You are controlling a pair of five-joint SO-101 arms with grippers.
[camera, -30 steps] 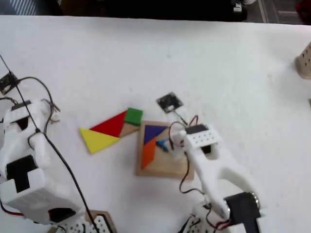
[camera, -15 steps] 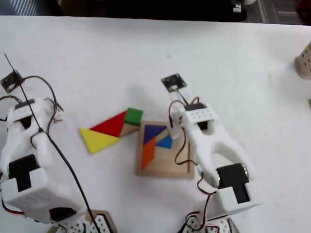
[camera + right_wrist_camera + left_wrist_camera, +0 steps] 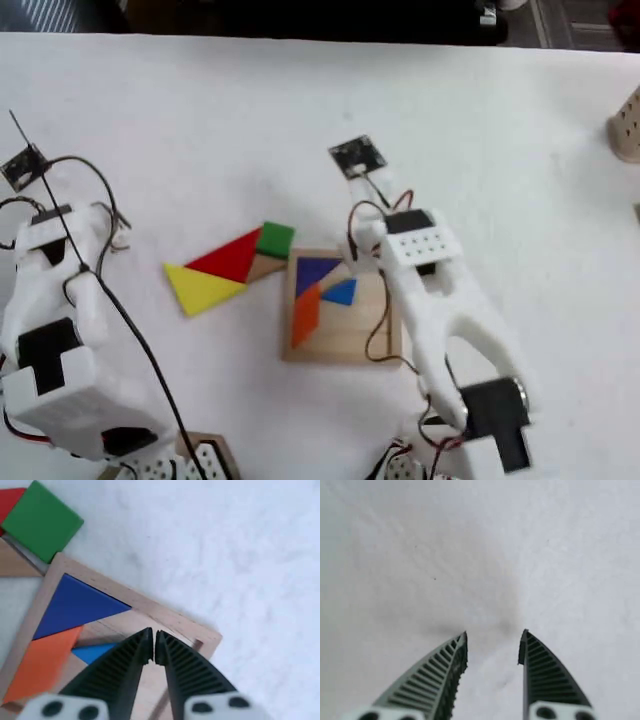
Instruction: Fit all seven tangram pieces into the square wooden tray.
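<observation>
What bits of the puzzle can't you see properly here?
1. High view: the right arm covers the right rim of the wooden tray.
2. Right wrist view: the right gripper hides most of the light blue triangle.
3. Right wrist view: the red piece and the tan piece are cut off by the picture's edge.

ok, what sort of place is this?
Probably a robotics lab bench: left arm and right arm with exposed wiring on a white table, plus a wooden tray of tangram pieces.
</observation>
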